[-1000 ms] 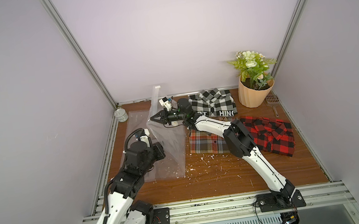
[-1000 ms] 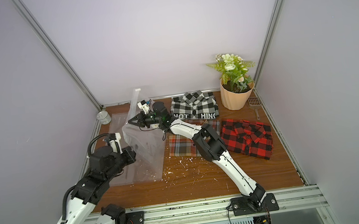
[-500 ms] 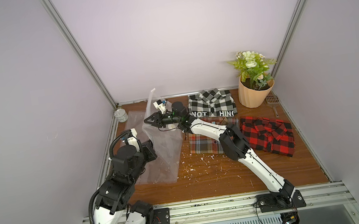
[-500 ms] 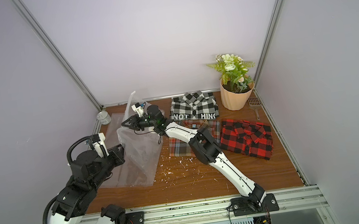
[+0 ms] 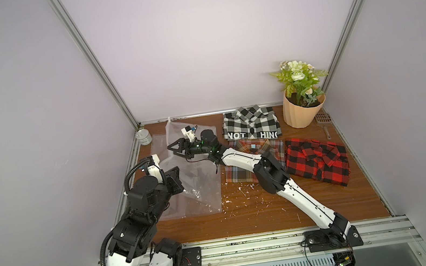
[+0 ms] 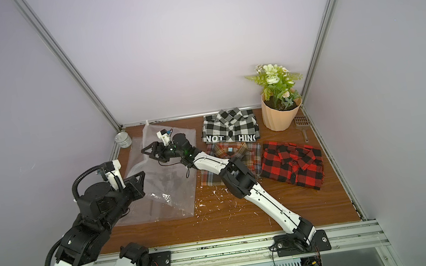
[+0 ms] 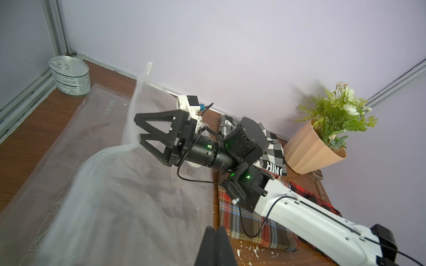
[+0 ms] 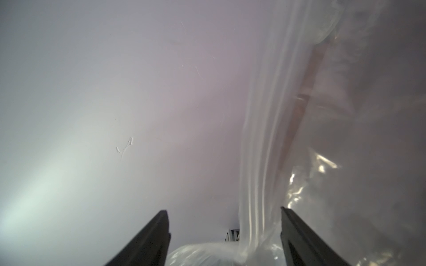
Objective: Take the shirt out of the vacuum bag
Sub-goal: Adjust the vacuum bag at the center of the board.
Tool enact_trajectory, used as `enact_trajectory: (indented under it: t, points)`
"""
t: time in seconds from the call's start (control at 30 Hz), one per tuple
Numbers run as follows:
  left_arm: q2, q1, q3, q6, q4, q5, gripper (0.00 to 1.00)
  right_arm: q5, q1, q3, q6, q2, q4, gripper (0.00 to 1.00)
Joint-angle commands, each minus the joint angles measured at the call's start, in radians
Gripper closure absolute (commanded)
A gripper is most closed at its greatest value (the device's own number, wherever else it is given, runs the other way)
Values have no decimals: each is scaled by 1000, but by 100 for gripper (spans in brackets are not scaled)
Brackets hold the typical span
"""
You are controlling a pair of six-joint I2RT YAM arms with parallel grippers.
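Your right end effector [image 7: 137,127] gapes wide astride a raised fold of the vacuum bag [image 5: 195,198], your left end effector [image 7: 216,229] pinched tight, bag sprawled on the bench [image 5: 274,215], beside the can [image 5: 144,137]

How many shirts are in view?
3: black-and-white check at the back by the plant pot; brown plaid in front of it, partly under the right arm; red-and-black check to its right. None shows inside the bag.
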Motion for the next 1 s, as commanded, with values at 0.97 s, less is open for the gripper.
enact_trajectory:
  t: [0.97]
  points:
    - [327,-19,-145,60,148,163,93,361,-172,-1041,-615,-1043,-422,0]
